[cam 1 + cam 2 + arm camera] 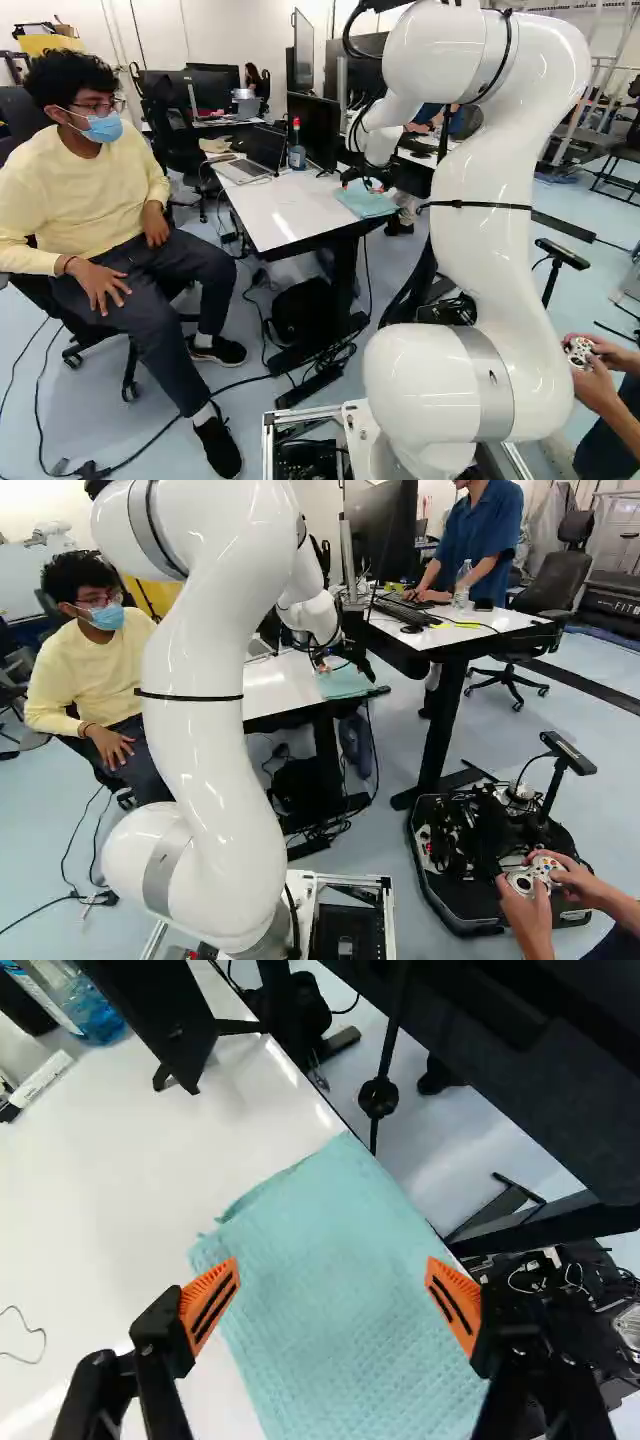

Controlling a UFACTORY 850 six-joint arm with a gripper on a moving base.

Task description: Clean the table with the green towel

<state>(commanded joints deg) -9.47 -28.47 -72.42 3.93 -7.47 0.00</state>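
My gripper hangs over the far right part of the white table in the left base view. Beneath it the green towel, a pale blue-green cloth, lies flat along the table's edge. In the wrist view the gripper stands wide open above the towel, an orange pad near either side of the cloth and nothing gripped. Whether the fingertips touch the cloth I cannot tell.
On the table stand a laptop, a blue bottle and a monitor. A seated person is close to its left side. Another desk with a monitor stands to the right; another person's hands hold a controller.
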